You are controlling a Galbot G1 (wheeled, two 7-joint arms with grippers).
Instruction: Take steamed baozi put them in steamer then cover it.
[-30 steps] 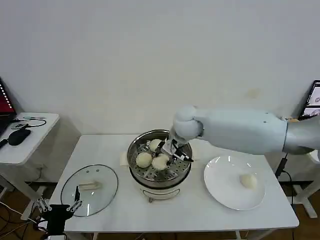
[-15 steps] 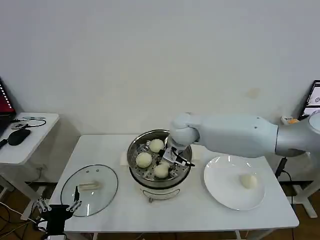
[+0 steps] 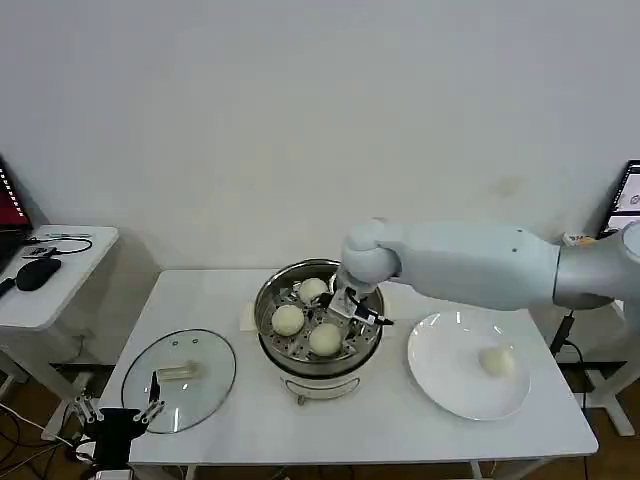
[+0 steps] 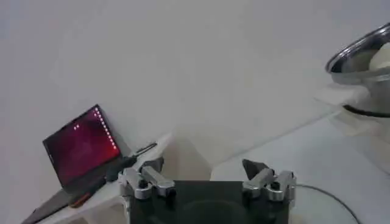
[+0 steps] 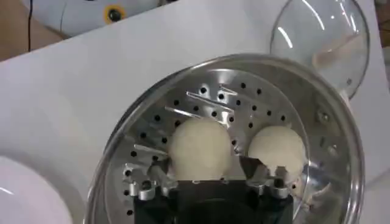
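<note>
The steamer stands mid-table with three baozi on its perforated tray: one at the back, one on the left, one at the front. My right gripper hovers just above the front baozi. It is open, and its fingers flank the bun, which rests on the tray. A fourth baozi lies on the white plate. The glass cover lies flat on the table to the left. My left gripper is parked open near the table's front left corner.
A side table with a laptop and small items stands to the left. The white plate takes up the right part of the table. The cover's cream handle faces up. The steamer's rim also shows in the left wrist view.
The baozi held by the right gripper has been set down at the front of the tray and let go. The gripper has opened fully. The left arm has not moved.
</note>
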